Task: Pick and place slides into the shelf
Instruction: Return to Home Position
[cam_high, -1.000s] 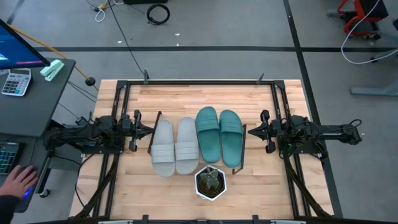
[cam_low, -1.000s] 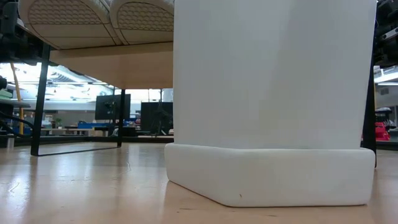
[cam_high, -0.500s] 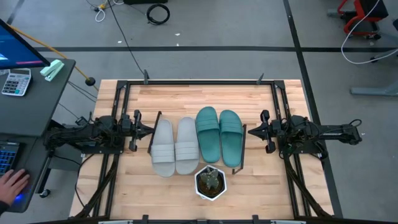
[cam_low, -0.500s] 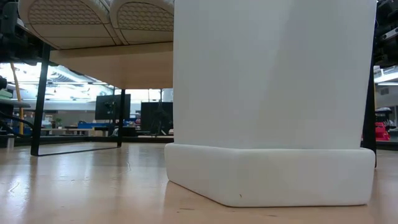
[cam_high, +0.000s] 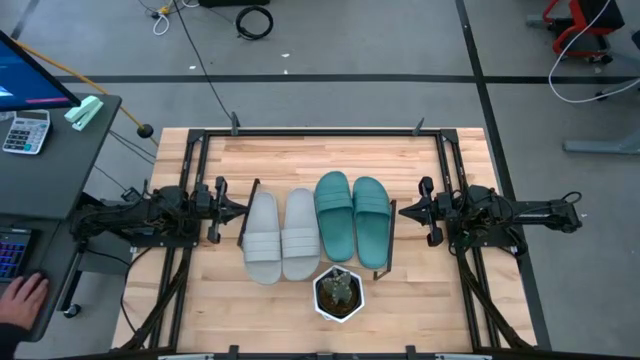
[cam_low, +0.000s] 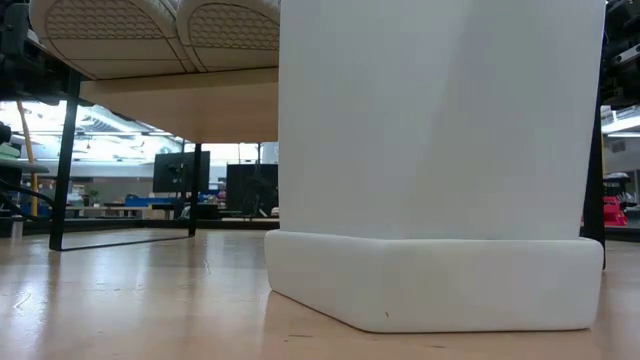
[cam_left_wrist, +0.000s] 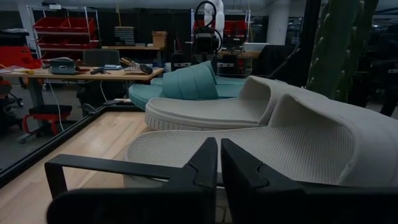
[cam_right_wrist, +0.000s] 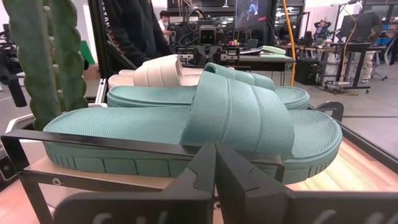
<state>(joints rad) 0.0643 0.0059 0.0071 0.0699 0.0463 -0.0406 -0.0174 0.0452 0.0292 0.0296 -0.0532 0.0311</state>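
Slides (cam_high: 300, 235) all four sit on the shelf (cam_low: 180, 105), side by side on its board: grey pair (cam_high: 265, 240) on the left, teal pair (cam_high: 353, 220) on the right, the teal set a little farther from the cactus pot (cam_high: 338, 291) than the grey. The pot stands on the worktop (cam_high: 420, 310) just in front of the shelf and fills most of the low view.

Left pincer (cam_high: 232, 210) hangs just off the shelf's left end, pressed together and holding nothing; its wrist view looks along the grey soles. Right pincer (cam_high: 408, 211) mirrors it at the right end, also pressed together and empty, facing the teal pair.

Change over the last second: none on the worktop — both arms and all slides sit exactly as before. Only a person's hand (cam_high: 22, 298) at the desk off to the left has shifted a bit.

Judgement: placing looks finished and the arms appear already parked — nothing left to move.
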